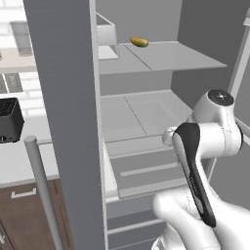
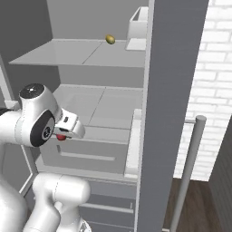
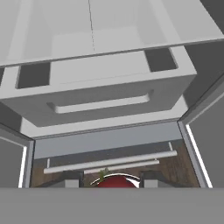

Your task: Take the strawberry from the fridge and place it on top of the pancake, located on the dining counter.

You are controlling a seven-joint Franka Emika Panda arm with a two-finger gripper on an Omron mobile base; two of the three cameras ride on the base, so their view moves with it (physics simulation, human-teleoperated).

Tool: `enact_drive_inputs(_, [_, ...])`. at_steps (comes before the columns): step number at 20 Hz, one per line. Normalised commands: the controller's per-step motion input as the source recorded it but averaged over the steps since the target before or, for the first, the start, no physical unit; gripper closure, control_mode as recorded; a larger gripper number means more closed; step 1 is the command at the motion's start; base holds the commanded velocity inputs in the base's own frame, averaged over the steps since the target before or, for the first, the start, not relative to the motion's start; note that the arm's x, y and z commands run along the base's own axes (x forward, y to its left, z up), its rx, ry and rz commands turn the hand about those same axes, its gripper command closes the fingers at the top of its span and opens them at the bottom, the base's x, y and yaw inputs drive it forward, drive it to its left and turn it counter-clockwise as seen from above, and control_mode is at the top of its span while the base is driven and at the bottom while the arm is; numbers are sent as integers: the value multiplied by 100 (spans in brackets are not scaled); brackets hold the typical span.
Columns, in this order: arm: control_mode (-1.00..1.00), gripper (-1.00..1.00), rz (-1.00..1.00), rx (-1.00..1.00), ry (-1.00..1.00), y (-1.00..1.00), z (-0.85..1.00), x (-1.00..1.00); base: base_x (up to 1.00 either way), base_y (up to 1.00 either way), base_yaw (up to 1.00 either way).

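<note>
Down at the fingers [image 3: 72, 180] of the hand view, two small dark tips stand on either side of the strawberry [image 3: 114, 181], a rounded red fruit with a bit of green leaf at its top. The gripper [image 3: 112, 181] is closed on it, one tip pressed to each side. In the right base view the same strawberry [image 2: 60, 137] peeks out as a small red spot beneath the gripper [image 2: 63, 134], just in front of the fridge [image 2: 172, 90] interior.

Beyond the fingers, the hand view looks at a pale grey drawer [image 3: 100, 94] with a long horizontal handle slot, and a lower grey drawer front beneath it. Both fridge doors stand open, framing the compartment on the left and right.

Farther out, the white arm [image 1: 205, 146] bends in front of the middle shelves. On the far upper shelf [image 1: 161, 56] lies an oblong yellow-green item [image 1: 139, 42], well apart from the gripper. To the left of the fridge, past the open door's vertical bar handle [image 1: 44, 195], a white wall counter [image 1: 19, 161] carries a dark boxy appliance [image 1: 10, 119] above brown wooden cabinets.
</note>
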Motion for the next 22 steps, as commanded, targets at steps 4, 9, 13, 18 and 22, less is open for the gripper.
enact_drive_inputs(4, [-100,100,0,0,-12,0,13,-48,0,0,0])
enact_drive_inputs(9, [-100,100,0,-1,1,3,15,-2,0,0,0])
enact_drive_inputs(13, [-100,100,0,0,1,0,0,0,0,0,0])
enact_drive_inputs(18, [-100,100,0,0,0,0,0,0,0,0,0])
enact_drive_inputs(22, [100,100,0,0,0,0,0,0,0,0,0])
